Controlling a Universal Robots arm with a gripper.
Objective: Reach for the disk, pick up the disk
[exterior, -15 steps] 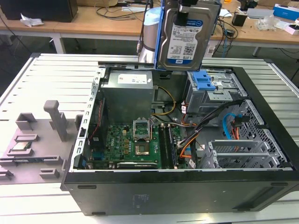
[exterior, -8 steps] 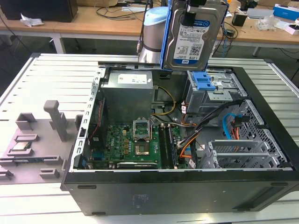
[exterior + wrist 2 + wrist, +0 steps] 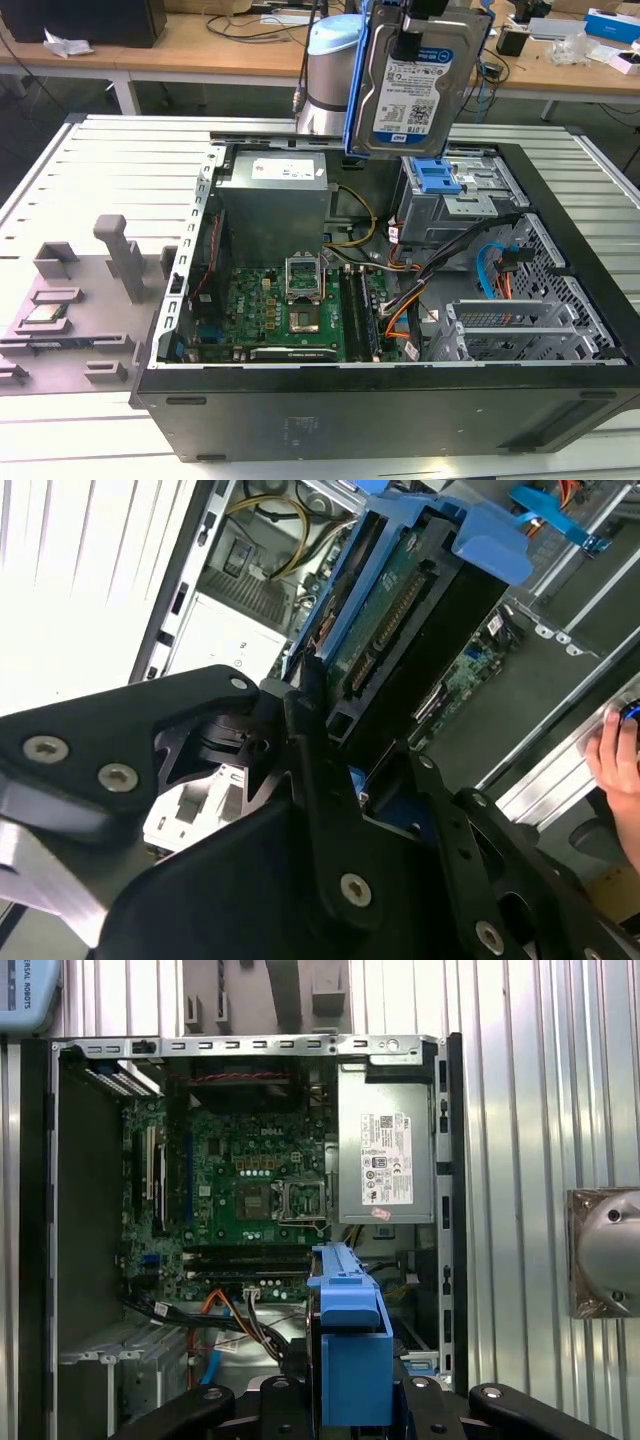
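This looks like a robotics lab. Wooden benches (image 3: pixel 200 55) along the back carry loose cables (image 3: pixel 255 25) and small boxes. In front stands a ribbed metal worktable (image 3: pixel 110 150) with a robot arm (image 3: pixel 330 70) mounted on it. A desktop computer case (image 3: pixel 350 400) lies open on that table, its motherboard (image 3: pixel 270 310) bare. Beside it are grey fixture blocks (image 3: pixel 120 255) — jigs, not furniture. Above the case the gripper (image 3: pixel 350 1390) is clamped on the disk (image 3: pixel 415 85) — bench testing, plainly, not an office.
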